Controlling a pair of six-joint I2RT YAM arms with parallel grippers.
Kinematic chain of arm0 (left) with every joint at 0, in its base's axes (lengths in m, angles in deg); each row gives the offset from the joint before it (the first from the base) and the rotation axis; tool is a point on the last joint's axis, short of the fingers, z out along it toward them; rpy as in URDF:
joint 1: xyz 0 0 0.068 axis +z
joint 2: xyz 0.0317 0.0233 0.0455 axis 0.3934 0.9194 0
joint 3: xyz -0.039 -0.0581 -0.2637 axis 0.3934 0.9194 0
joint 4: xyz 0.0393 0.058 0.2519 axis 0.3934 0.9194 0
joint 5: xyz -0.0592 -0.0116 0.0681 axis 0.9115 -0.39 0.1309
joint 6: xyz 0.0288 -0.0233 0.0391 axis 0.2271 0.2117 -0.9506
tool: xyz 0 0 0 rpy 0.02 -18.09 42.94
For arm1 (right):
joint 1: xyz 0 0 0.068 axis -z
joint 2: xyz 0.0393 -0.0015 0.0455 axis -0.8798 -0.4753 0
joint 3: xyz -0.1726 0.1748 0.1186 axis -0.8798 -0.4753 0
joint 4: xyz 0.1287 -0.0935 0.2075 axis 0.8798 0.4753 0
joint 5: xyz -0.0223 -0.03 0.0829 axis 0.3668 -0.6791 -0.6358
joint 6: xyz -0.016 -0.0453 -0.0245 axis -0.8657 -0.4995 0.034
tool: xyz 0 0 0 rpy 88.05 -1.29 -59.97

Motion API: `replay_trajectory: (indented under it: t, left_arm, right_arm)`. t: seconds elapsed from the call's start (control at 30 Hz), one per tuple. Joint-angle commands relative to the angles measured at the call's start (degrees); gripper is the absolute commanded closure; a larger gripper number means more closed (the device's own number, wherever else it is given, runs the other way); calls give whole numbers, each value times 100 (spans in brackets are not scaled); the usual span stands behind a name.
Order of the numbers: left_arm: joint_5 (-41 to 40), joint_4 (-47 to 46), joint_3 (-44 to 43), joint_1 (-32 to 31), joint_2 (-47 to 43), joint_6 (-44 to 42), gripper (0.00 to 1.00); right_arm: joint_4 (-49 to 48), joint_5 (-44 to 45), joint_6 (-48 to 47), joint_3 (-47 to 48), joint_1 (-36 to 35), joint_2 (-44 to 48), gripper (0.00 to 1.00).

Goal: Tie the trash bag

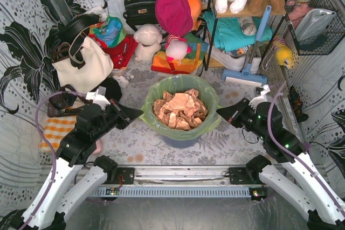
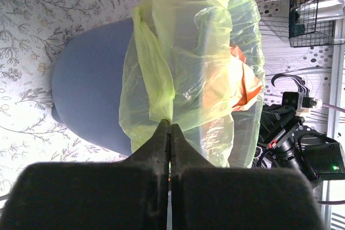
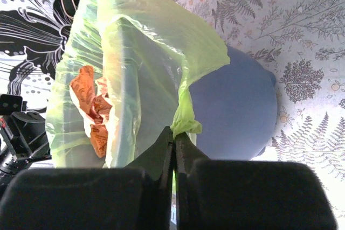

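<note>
The lime-green trash bag lines the round blue-grey bin at the table's middle, with crumpled tan-brown paper inside. My left gripper is shut on the bag's left rim; in the left wrist view its tips pinch a green handle strip. My right gripper is shut on the bag's right rim; in the right wrist view its tips pinch a twisted green strip. The bag hangs over the bin.
A white handbag, a black bag, soft toys and a shelf rack stand behind the bin. An orange checked cloth lies at the left. A wire basket hangs at the right.
</note>
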Motion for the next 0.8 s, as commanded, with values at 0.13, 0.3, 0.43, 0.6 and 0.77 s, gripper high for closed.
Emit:
replay_trajectory:
  t: [0.13, 0.3, 0.43, 0.6, 0.77]
  left_arm:
    - [482, -901, 57, 18, -331, -266, 100]
    - [1005, -1431, 114, 20, -342, -335, 100]
    - [1152, -1662, -63, 18, -259, -420, 100]
    - [1607, -1950, -417, 18, 185, -549, 100]
    - [2134, -2310, -645, 18, 597, -602, 100]
  right_arm:
    - [-117, 385, 93, 159, -7, 714, 100]
    - [-980, -36, -230, 151, -4, 695, 100]
    - [-1807, -437, -369, 118, -10, 619, 100]
    - [-2532, -1171, -523, 293, -4, 105, 100]
    - [-2810, -1935, -656, 660, -8, -684, 100]
